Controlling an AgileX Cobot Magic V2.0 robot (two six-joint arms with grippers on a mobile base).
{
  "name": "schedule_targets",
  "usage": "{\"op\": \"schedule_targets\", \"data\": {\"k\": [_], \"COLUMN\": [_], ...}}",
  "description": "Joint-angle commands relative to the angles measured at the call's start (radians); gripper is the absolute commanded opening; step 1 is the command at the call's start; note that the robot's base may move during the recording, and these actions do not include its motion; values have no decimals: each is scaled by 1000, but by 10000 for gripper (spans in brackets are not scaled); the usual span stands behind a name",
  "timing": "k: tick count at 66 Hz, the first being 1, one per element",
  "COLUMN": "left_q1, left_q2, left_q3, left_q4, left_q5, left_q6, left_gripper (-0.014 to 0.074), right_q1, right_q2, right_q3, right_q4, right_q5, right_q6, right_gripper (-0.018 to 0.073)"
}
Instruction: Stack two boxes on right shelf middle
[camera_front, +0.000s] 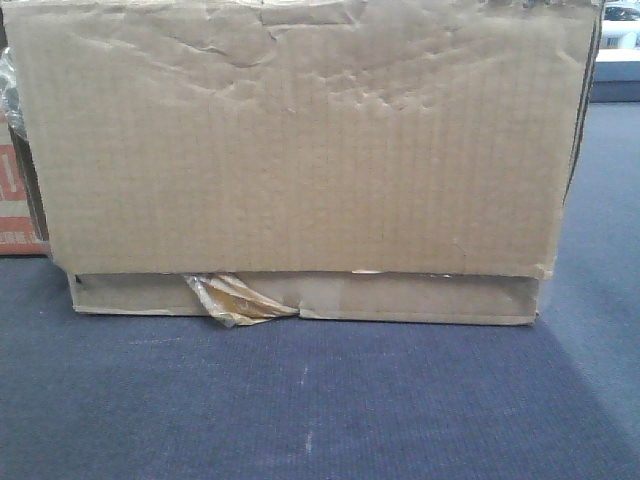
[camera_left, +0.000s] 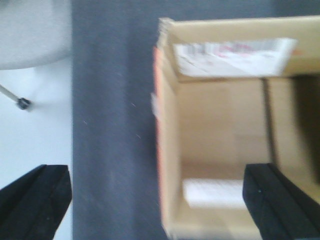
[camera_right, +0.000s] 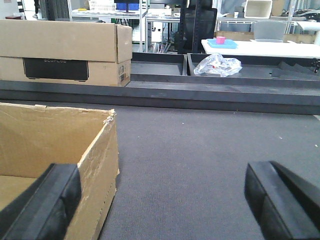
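A big open cardboard box (camera_front: 300, 160) fills the front view, standing on dark carpet. In the left wrist view I look down into an open cardboard box (camera_left: 220, 130) with an orange-printed side and white labels; the view is blurred. My left gripper (camera_left: 157, 205) is open wide, straddling this box's left wall, one finger over the inside. In the right wrist view an open box (camera_right: 55, 145) is at the lower left. My right gripper (camera_right: 160, 200) is open wide, its left finger (camera_right: 45, 200) in front of that box's right wall, its right finger over the carpet. Metal shelving shows far at the back.
A closed cardboard box (camera_right: 65, 52) with a black label sits on a low black ledge (camera_right: 200, 90) at the back. A crumpled plastic bag (camera_right: 217, 65) lies right of it. A red-printed box (camera_front: 15, 200) peeks at the left. A grey chair base (camera_left: 30, 30) stands on white floor.
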Motion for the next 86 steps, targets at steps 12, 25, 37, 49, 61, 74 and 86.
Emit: {"op": "schedule_targets", "data": {"k": [12,25,37,49,61,74,86], "left_q1": [4,4,4,4,4,4,4], "left_q2": [170,243,247,247,237,161,41], "left_q3": [-60,-62,-62,-62,-64,-64,-64], "left_q4": [8,-1,-16,-16,-16,-16,-1], "left_q5": [-84,-86,-88,-80,-61,-61,-69], "left_q6": [10,10,10,10,6,-28,-91], "left_gripper": [601,601,537,127,-111,-111,-111], "right_q1": [-1,-1,-1,-1,-1,-1,-1], "right_q2": [8,8,8,8,8,8,8], "right_q3": [-7,-7,-7,-7,-7,-7,-7], "right_q4": [-8,-8,-8,-8,-8,-8,-8], "right_q5": [-10,-10,-10,-10,-10,-12,-10], "right_q6": [2,2,2,2,2,2,2], "right_gripper": [568,568,568,568,568,568,568]}}
